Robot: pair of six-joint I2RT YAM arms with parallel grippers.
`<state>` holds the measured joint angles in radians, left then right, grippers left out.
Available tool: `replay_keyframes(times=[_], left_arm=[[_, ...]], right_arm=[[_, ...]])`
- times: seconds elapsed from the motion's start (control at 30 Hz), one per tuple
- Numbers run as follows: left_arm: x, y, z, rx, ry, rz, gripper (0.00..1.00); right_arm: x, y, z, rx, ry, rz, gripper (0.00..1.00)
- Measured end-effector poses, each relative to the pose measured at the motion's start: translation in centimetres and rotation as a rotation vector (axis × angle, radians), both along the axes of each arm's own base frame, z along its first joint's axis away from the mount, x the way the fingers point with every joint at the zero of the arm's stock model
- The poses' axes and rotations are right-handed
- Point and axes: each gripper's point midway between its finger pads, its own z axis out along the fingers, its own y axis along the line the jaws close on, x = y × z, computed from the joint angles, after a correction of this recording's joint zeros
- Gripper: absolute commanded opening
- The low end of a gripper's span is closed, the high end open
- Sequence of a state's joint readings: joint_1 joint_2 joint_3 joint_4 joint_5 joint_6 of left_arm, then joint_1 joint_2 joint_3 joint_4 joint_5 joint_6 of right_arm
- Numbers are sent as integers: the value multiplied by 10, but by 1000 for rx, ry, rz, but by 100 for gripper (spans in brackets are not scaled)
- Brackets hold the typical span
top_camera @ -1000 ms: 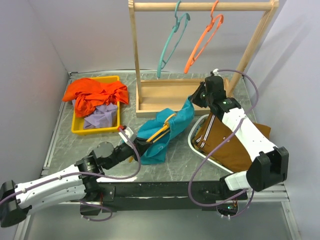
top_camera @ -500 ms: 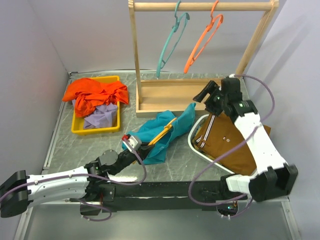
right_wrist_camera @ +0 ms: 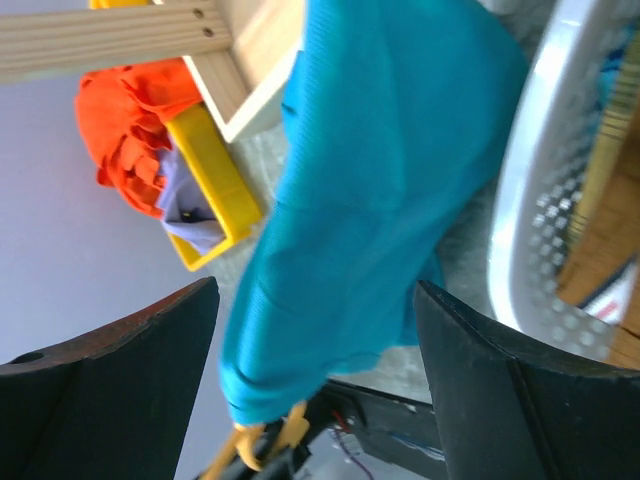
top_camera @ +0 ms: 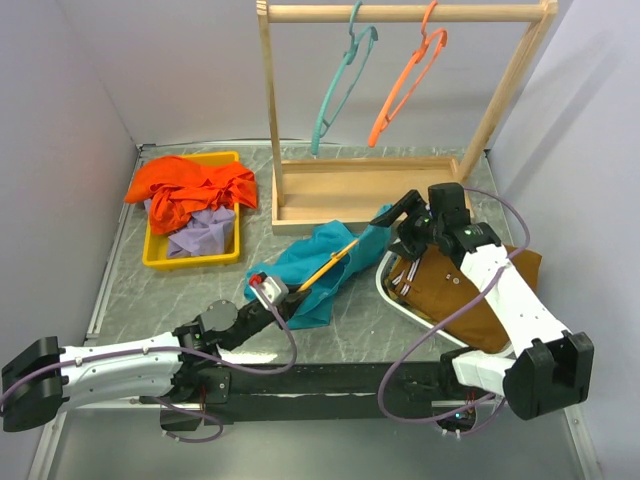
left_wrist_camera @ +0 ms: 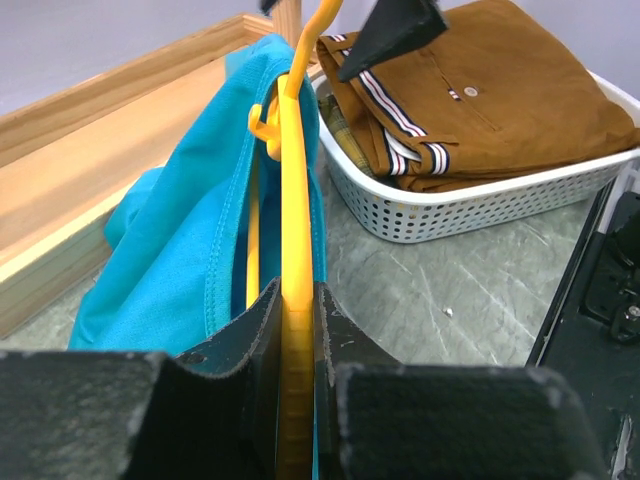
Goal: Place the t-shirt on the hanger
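Observation:
The teal t-shirt (top_camera: 312, 268) lies on the table's middle, draped along the yellow hanger (top_camera: 330, 266), which runs through it. My left gripper (top_camera: 283, 303) is shut on the hanger's lower bar (left_wrist_camera: 295, 200), with the t-shirt (left_wrist_camera: 190, 250) hanging at its left side. My right gripper (top_camera: 392, 222) is open at the t-shirt's upper right end, holding nothing. In the right wrist view the t-shirt (right_wrist_camera: 370, 200) lies beyond the wide-apart fingers of the right gripper (right_wrist_camera: 317, 290), and the hanger's end (right_wrist_camera: 265, 440) pokes out below the cloth.
A white basket (top_camera: 384, 282) with a folded brown garment (top_camera: 470, 300) sits right of the t-shirt. A wooden rack (top_camera: 350, 190) behind holds a teal hanger (top_camera: 340, 85) and an orange hanger (top_camera: 405, 80). A yellow tray (top_camera: 160, 258) at left holds orange and lavender garments.
My right gripper opened and let go of the t-shirt's upper end, swung right, then came back low beside it. The cloth's top sank. My left arm stayed almost in place with the hanger.

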<state>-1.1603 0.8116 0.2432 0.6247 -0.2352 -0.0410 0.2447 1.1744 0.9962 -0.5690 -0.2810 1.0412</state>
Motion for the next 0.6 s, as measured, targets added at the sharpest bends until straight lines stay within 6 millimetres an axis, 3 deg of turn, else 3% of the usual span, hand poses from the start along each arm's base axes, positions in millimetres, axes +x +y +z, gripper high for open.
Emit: replay_keyframes(times=[0.07,0.3,0.33,0.43,0.6], left_arm=[[-1,-1,0,9,-10,-8,2],[-2,-5,-10,83,-48,-35,2],[-2,-6,-11,92,-51,-37,2],[-1,-9,-10,113,-69,-39,2],[1,-16,-7,143,-93,-32,2]], right_arm=[[5,4,0,23,1,-7,84],[14,24,-16,66,57,21,64],[14,26,-18,68,63,26,51],[13,31,-23,70,81,48,38],[8,33,-29,70,110,75,31]])
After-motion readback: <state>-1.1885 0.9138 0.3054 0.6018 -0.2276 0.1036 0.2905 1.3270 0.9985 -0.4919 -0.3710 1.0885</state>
